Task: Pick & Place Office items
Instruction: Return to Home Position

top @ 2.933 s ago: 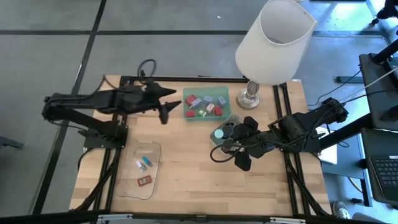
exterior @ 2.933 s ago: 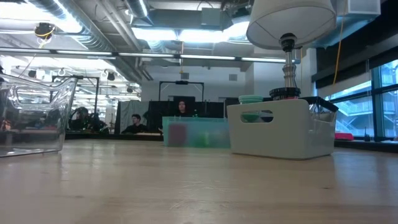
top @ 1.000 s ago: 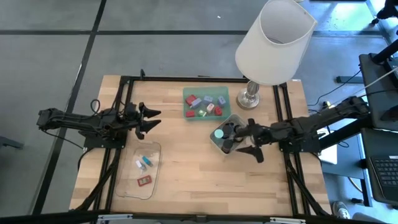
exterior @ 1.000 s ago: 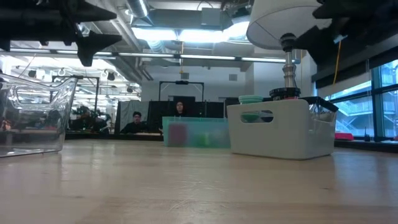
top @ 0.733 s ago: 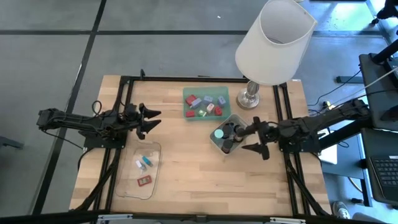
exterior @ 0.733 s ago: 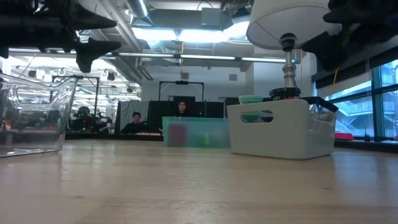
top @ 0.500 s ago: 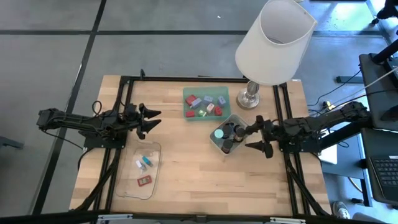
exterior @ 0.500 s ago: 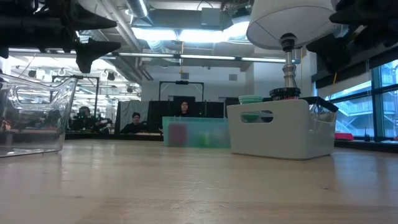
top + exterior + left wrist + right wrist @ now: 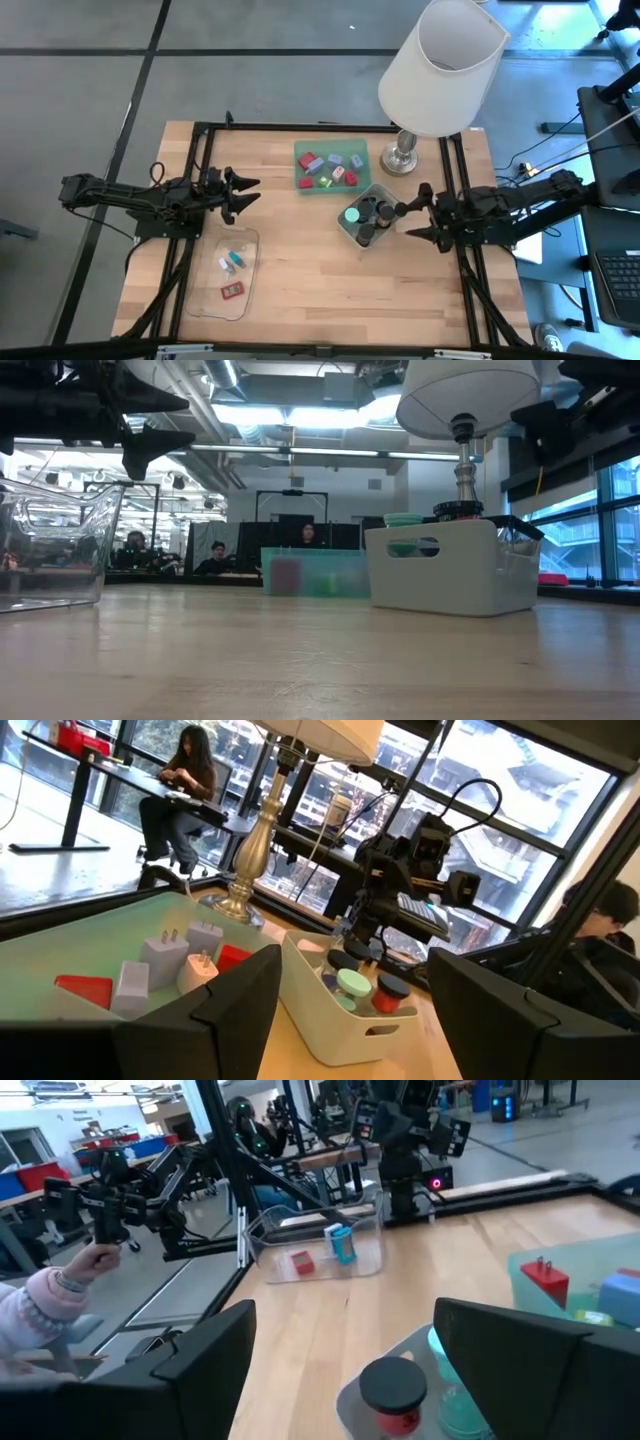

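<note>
Robotics lab, other arm rigs (image 9: 140,1195)

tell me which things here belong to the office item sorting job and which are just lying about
Job: charger adapters in the green bin; teal disc and round caps in the white bin; small red and blue pieces in the clear bin; left gripper and right gripper, both open and empty.

Just there: the three bins themselves; the lamp; a seated person in the room behind.

On the wooden table (image 9: 300,270) stand a green tray (image 9: 330,192), a grey tray (image 9: 450,575) just beside it toward the right, and a clear tray (image 9: 205,295) well apart on the left. A white-shaded lamp (image 9: 440,65) stands beside the green tray. Beyond, a person (image 9: 180,795) sits.
</note>
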